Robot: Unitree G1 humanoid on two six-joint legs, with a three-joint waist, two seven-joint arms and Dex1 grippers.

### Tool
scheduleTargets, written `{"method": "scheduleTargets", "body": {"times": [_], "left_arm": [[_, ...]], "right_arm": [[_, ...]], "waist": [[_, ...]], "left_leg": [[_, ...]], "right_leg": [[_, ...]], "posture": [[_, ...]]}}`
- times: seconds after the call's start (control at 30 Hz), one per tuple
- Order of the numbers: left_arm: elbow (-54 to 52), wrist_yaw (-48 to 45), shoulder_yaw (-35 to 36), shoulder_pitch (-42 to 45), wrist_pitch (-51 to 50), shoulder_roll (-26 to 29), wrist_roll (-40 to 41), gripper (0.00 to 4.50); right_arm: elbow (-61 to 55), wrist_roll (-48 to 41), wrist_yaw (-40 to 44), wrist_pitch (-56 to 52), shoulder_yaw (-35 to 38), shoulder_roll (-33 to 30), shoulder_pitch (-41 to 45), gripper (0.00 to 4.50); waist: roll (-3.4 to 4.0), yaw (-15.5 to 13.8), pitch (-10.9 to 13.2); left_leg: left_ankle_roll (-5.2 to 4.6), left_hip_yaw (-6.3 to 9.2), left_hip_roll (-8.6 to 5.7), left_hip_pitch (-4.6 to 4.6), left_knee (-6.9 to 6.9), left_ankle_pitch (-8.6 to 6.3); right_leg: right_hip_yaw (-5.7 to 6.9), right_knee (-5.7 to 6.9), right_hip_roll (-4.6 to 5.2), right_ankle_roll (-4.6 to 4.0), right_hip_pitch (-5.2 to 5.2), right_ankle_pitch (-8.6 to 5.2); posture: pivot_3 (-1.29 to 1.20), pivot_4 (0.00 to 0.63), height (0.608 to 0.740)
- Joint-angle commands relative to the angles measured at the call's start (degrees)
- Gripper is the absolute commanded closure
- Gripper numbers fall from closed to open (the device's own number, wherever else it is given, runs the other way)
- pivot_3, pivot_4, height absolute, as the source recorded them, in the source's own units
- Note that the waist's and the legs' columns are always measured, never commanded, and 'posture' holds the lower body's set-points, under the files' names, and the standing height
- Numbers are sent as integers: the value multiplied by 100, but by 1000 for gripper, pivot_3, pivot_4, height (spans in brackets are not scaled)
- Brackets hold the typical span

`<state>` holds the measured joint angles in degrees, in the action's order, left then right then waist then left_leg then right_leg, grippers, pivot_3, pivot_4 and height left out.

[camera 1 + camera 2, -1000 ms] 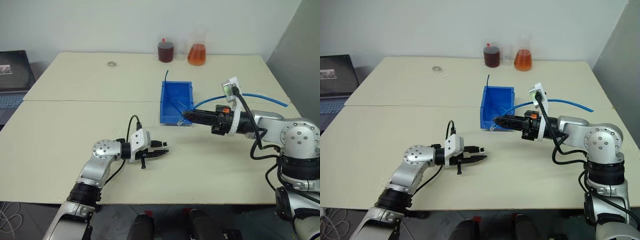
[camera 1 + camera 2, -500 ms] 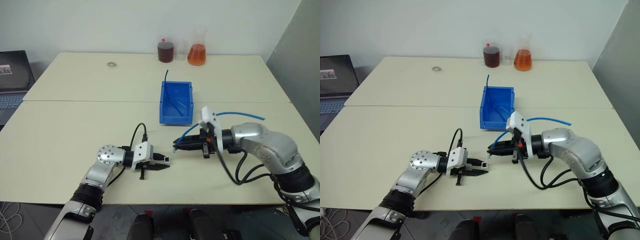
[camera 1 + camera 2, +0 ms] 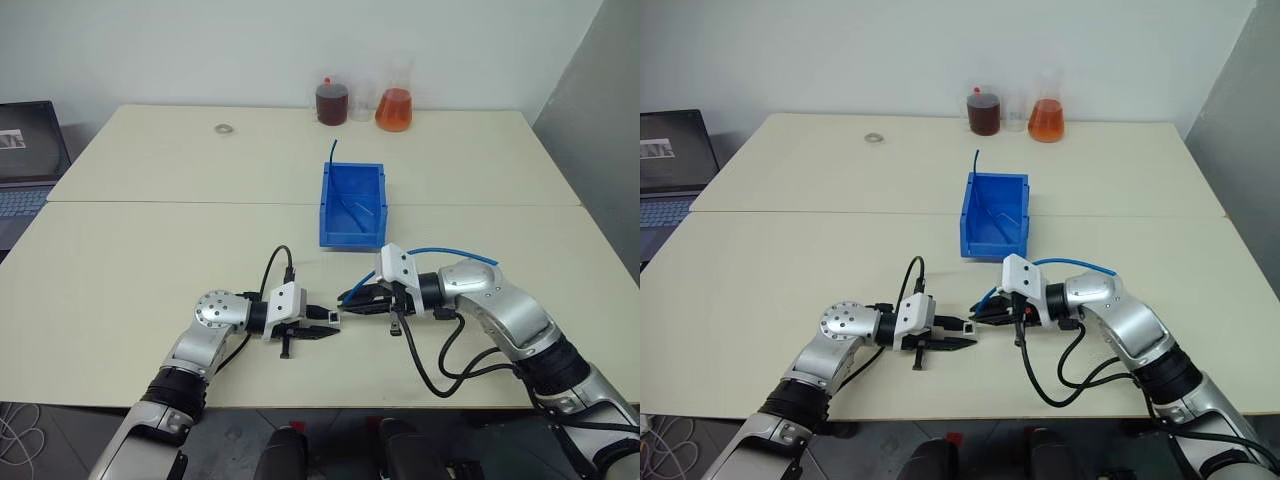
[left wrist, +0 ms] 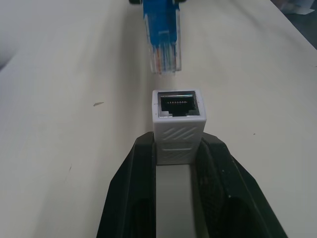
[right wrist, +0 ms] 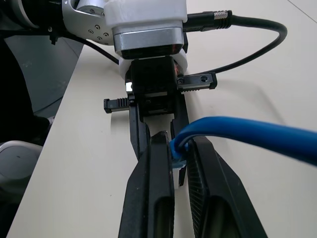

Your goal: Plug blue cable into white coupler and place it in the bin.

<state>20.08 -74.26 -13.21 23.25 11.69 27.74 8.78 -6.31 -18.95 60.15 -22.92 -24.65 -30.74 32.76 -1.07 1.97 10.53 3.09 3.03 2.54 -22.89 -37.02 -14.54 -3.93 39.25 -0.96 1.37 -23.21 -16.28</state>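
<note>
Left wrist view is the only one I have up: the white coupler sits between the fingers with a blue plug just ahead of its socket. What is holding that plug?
Observer: The right gripper is shut on the blue cable just behind the plug.
Operator: Is the plug in the white coupler yet?
Observer: No. From the head views the plug and the coupler sit tip to tip above the table, with a small gap.
Operator: Where is the bin?
Observer: The bin stands farther back on the table, beyond both grippers, open side up.
Operator: And the rest of the cable?
Observer: It arcs back over the right forearm.
</note>
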Motion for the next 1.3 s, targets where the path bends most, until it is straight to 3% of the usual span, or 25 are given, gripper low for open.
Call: {"method": "scheduleTargets", "body": {"times": [0.03,0.9,1.1,1.3], "left_arm": [[-5,89,-2,34,-24,-15,-27,3735],[-165,270,-16,-23,-171,16,-82,3735],[-239,316,-21,-73,-221,45,-90,3735],[-284,381,20,-96,-239,98,-103,3735]], "right_arm": [[27,112,171,77,23,106,110,4384],[1062,1164,445,485,-496,631,189,4384],[1657,1434,590,905,-640,761,161,4384],[1929,1418,555,1005,-469,935,152,4384]], "waist": [[0,0,0],[3,2,-7],[6,23,-31],[6,91,-32]], "left_leg": [[0,0,0,0,-1,0],[-1,-1,-3,21,-7,1],[-3,-5,-3,48,-5,3],[-5,-4,2,133,8,2]], "right_leg": [[-1,2,0,0,0,0],[-4,35,0,-1,6,-1],[-10,56,-4,3,17,-7],[-8,45,-8,10,98,-33]], "posture": [[0,150,740],[0,150,740],[0,150,740],[0,150,740]]}}
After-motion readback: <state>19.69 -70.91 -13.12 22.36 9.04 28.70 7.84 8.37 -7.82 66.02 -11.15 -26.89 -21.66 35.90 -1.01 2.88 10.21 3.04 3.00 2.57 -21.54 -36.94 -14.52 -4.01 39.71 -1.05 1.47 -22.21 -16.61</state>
